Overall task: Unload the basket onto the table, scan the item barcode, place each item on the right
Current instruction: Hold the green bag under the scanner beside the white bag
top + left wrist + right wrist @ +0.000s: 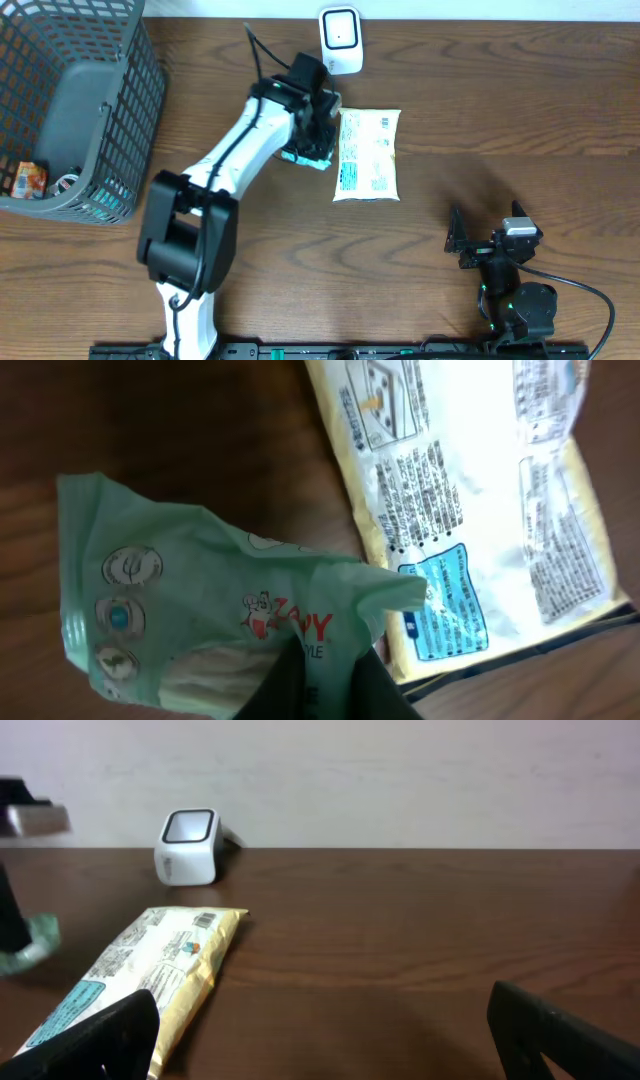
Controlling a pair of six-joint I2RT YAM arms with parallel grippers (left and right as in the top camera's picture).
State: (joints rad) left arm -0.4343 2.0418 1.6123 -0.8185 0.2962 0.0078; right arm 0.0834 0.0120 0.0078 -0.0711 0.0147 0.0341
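Left gripper (316, 140) pinches a green pouch (200, 610) by one edge, its jaws nearly closed. A yellow pack (368, 155) lies flat just beside it, with the scanner (340, 38) near. Right gripper (320, 1005) stands wide open and empty, well apart from both packs.

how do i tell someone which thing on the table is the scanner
Look along the far edge of the wooden table, past the plastic basket in the corner. Just beyond the far end of the yellow packet sits the scanner. It is a small white rounded box with a dark-rimmed window, the only hard thing beside that packet and the crumpled green packet.
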